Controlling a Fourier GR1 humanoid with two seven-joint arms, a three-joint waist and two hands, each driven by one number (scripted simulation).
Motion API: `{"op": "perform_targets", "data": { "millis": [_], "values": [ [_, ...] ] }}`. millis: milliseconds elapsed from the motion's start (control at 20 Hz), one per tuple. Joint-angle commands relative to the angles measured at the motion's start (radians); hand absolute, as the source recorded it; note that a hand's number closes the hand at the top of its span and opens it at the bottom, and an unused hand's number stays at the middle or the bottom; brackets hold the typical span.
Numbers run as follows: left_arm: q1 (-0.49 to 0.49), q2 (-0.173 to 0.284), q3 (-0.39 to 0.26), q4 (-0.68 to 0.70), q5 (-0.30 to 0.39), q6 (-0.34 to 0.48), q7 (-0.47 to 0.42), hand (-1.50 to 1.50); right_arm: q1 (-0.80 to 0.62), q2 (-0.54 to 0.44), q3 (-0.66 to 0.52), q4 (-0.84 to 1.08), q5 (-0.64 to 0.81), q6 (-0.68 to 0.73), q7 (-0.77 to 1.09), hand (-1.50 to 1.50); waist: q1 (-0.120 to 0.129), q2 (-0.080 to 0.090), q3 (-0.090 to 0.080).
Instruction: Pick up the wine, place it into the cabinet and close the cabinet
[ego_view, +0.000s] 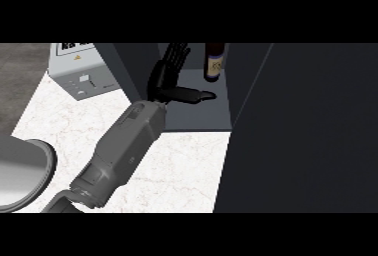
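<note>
The wine bottle (214, 62) is dark with a pale label and stands upright inside the open cabinet (193, 117), near its right inner wall. My left hand (168, 75) is in the cabinet's opening just left of the bottle. Its fingers are straight and point away, and its thumb (193, 94) sticks out to the right below the bottle's base. The hand is open, holds nothing and is a little apart from the bottle. Its grey forearm (122, 150) comes in from the lower left. My right hand does not show.
The cabinet's dark door (303, 130) stands open and fills the view's right side. A grey appliance box (83, 75) sits at the back left on the white marble counter (184, 165). A round grey rimmed vessel (22, 175) lies at the left edge.
</note>
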Motion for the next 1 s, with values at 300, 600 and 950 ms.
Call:
{"op": "perform_targets", "data": {
  "millis": [300,600,950],
  "values": [
    [0.296,0.003,-0.122,-0.331,0.022,0.030,0.065,-1.50,0.062,-0.031,0.026,-0.213,0.006,-0.031,0.091,-1.50,0.030,-0.005,0.000],
    [0.517,0.007,-0.222,-0.540,-0.006,0.069,0.050,-1.50,0.120,-0.057,0.057,-0.208,0.018,-0.029,0.011,-1.50,0.013,-0.002,0.001],
    [0.754,0.120,-0.259,-0.830,0.016,0.044,0.112,-1.50,0.080,-0.094,-0.018,-0.202,-0.039,-0.017,0.033,-1.50,0.026,0.007,0.001]
  ]
}}
